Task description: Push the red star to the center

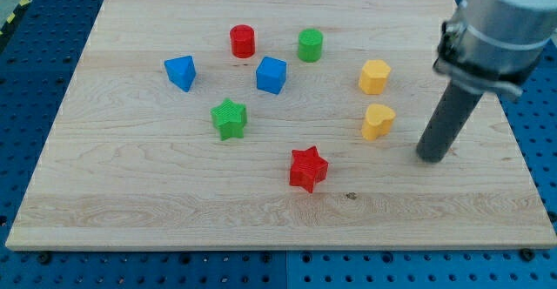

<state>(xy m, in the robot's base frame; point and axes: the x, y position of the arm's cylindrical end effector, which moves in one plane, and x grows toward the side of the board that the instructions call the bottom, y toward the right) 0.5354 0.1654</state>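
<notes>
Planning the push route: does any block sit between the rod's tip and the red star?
No. My tip rests at the view's right, and bare wood runs from it to the red star. The yellow heart-shaped block stands just above that line, nearer my tip, so a low approach looks safest.

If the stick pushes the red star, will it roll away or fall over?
Probably neither. The red star sits low and flat on the wooden board, so it should slide. Its points may make it spin if pushed off-centre. My tip is off to the view's right, not touching it.
</notes>
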